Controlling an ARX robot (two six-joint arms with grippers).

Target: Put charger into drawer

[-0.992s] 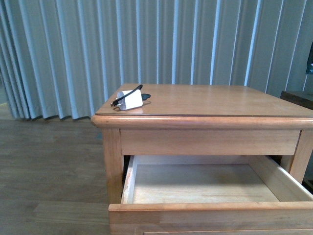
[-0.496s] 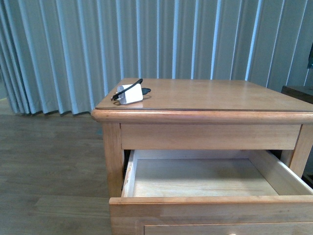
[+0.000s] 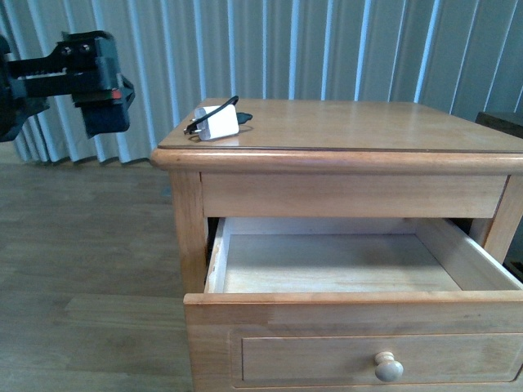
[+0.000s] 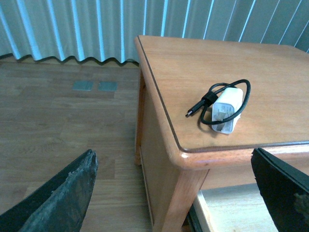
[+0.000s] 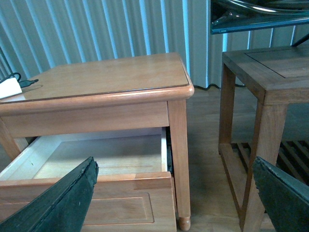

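Pale blue pleated curtains (image 3: 327, 49), wood-plank floor (image 3: 82, 245), darker wooden side table (image 5: 270, 72)

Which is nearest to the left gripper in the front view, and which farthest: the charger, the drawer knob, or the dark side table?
1. Charger, on the tabletop's left corner, closest to the left gripper.
2. Drawer knob, low, right of centre.
3. Dark side table, at the far right edge.

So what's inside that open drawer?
Only bare pale wood shows inside the drawer; nothing lies on the part in view. Its own front hides the nearest strip of floor, but the back is in view. The charger sits up on the tabletop.
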